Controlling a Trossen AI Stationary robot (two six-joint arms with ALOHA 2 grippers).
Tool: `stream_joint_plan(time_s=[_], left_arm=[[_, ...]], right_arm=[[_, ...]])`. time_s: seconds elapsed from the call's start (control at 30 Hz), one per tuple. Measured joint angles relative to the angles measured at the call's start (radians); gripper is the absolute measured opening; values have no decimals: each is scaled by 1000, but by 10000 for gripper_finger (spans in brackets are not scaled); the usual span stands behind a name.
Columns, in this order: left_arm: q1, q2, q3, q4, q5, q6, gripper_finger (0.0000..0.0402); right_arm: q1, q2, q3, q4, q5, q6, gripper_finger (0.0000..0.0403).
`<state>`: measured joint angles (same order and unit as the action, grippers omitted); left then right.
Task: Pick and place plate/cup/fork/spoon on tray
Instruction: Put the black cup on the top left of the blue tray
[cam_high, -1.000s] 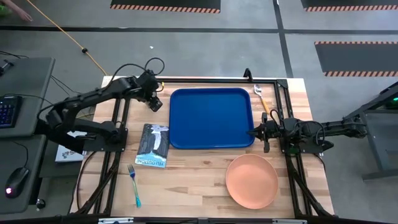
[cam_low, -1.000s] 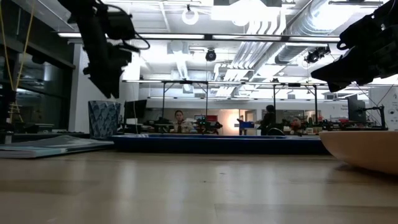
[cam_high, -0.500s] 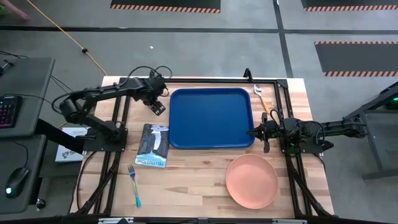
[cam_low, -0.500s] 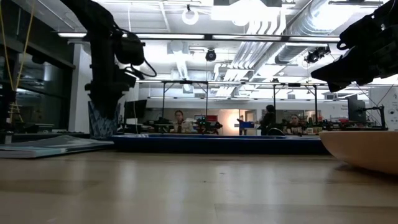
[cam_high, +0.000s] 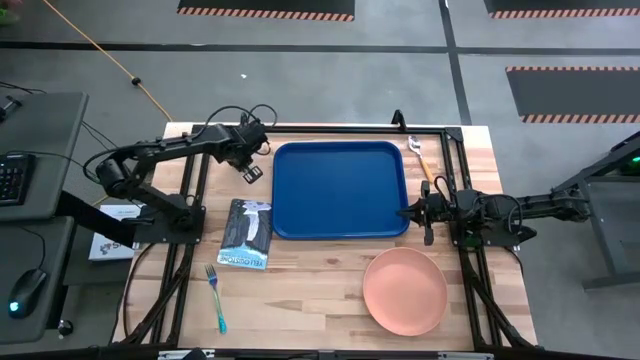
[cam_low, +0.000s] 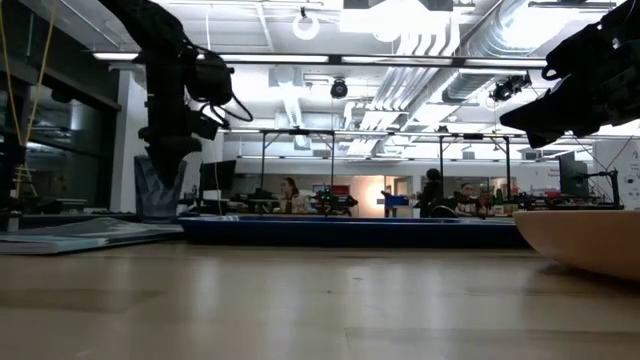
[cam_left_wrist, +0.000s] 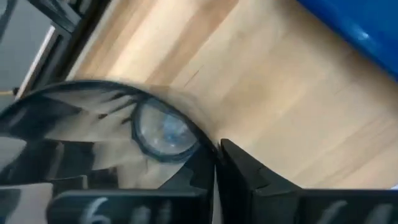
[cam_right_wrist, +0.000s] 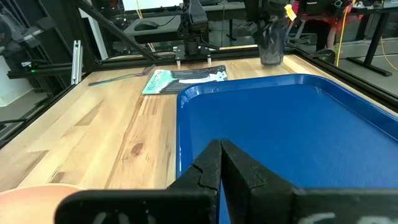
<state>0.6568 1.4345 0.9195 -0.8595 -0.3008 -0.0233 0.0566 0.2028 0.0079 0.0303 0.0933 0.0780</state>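
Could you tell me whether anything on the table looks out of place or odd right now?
One thing stands out: a dark packet with white print lies on the table left of the tray, near the fork, and it is no tableware. Otherwise nothing looks spilled or damaged; the plate sits flat.

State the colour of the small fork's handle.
Light blue; the slim small fork shows best in the high view.

The high view is looking straight down on the tray (cam_high: 340, 190); the low view is facing level across it (cam_low: 350, 231); both wrist cameras are sitting off its sides, sharing its blue rim.
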Motion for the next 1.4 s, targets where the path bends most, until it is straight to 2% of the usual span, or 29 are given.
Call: stream_joint_plan(time_s=[0.17,0.4,0.57,0.67,0.8,1.0,1.4], left_arm=[[-55,-29,114,-21,5,12,8],[-234,-9,290,56,30,70,5],[-365,107,336,64,33,88,3],[-401,210,368,19,18,112,3],[-394,326,422,-32,-66,139,3],[-328,386,478,-29,115,183,2],[-216,384,446,-60,169,157,3]], right_arm=[[0,0,0,0,0,0,0],[0,0,0,0,-1,0,0],[0,0,0,0,-1,0,0],[0,0,0,0,-1,0,0],[0,0,0,0,-2,0,0],[0,0,0,0,-5,0,0],[0,0,0,0,-5,0,0]])
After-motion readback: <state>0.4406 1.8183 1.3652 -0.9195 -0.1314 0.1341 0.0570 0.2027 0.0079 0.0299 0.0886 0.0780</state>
